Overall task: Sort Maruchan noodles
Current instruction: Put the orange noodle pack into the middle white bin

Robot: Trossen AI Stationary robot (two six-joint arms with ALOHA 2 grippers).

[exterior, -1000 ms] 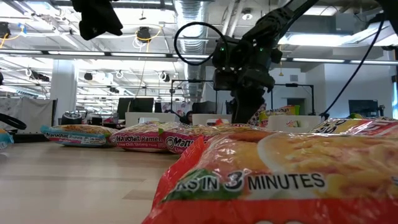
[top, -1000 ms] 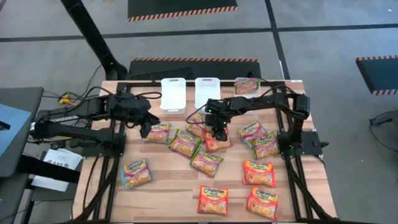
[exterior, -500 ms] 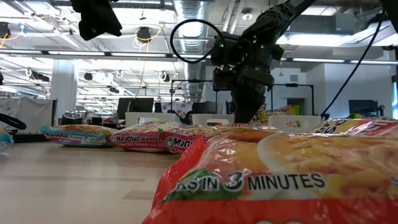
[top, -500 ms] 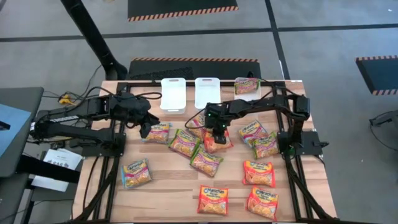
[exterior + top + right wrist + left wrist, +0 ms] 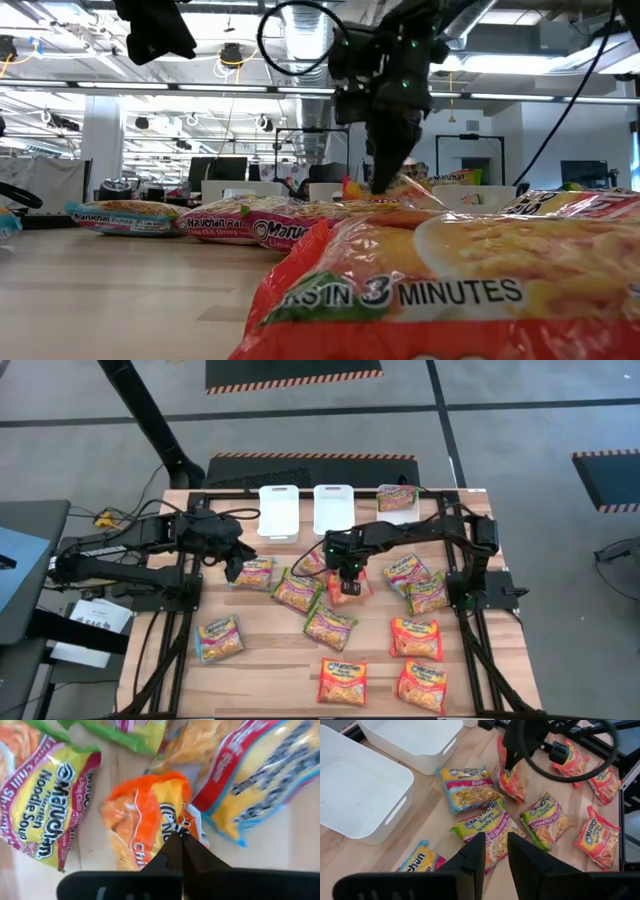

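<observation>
Several Maruchan noodle packets lie flat on the wooden table [image 5: 270,660]. My right gripper [image 5: 347,582] stands mid-table, shut on an orange-red packet [image 5: 352,590], which also shows in the right wrist view [image 5: 145,820] and the left wrist view [image 5: 512,780]. My left gripper [image 5: 235,568] hovers open and holding nothing above a pale yellow packet [image 5: 254,572] at the left; its fingers [image 5: 475,855] show a narrow gap. Green-yellow packets [image 5: 297,588] [image 5: 330,626] lie beside the held one. My right gripper pinches the orange-red packet's upper edge [image 5: 172,826] between its two shut fingers, coming from above and pointing down. The plastic is crumpled at the fingertips. The packet hangs tipped up on edge below the fingers [image 5: 509,766]; whether its lower end [image 5: 517,797] clears the table, I cannot tell.
Two white trays [image 5: 278,512] [image 5: 333,508] stand at the far edge, and a third [image 5: 398,512] holds a packet [image 5: 397,497]. More orange-red packets [image 5: 341,682] [image 5: 416,638] [image 5: 422,685] lie near the front right, one filling the low view [image 5: 450,280].
My right gripper has shut on the orange-red packet and risen with it. The packet, flat on the table before, is now tipped up on edge and hangs below the fingers. My left arm has kept still.
</observation>
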